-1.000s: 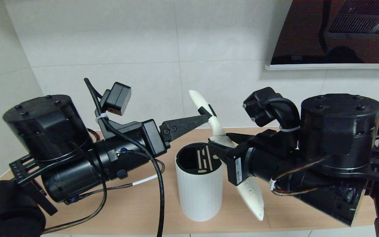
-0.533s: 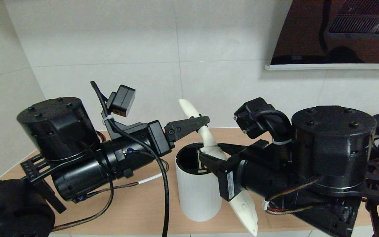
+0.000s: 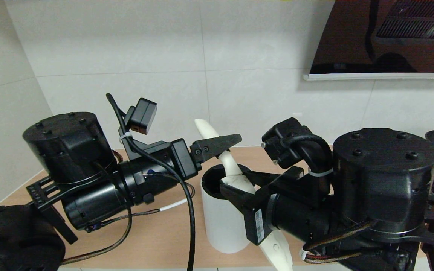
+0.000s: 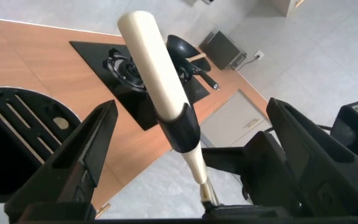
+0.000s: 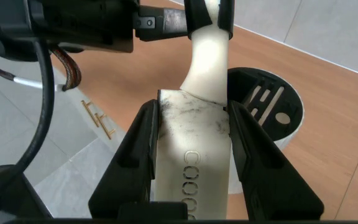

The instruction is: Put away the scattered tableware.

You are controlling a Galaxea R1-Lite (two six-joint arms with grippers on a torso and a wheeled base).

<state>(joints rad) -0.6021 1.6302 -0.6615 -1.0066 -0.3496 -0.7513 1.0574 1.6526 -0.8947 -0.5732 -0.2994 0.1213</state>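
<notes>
right gripper (image 5: 191, 124) clamps sheathed knife (image 3: 227, 162) blade | left gripper (image 4: 191, 118) spread around handle, seemingly not touching | knife now lower, over utensil holder (image 3: 224, 222) near worktop (image 3: 156, 241) front edge | handover pending

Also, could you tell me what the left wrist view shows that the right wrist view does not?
Only the left wrist view shows the black stovetop and the rounded handle end of the white knife. Only the right wrist view shows its blade, clamped by the right gripper. Both show the handle, the utensil holder and the left gripper, open around the handle.
</notes>
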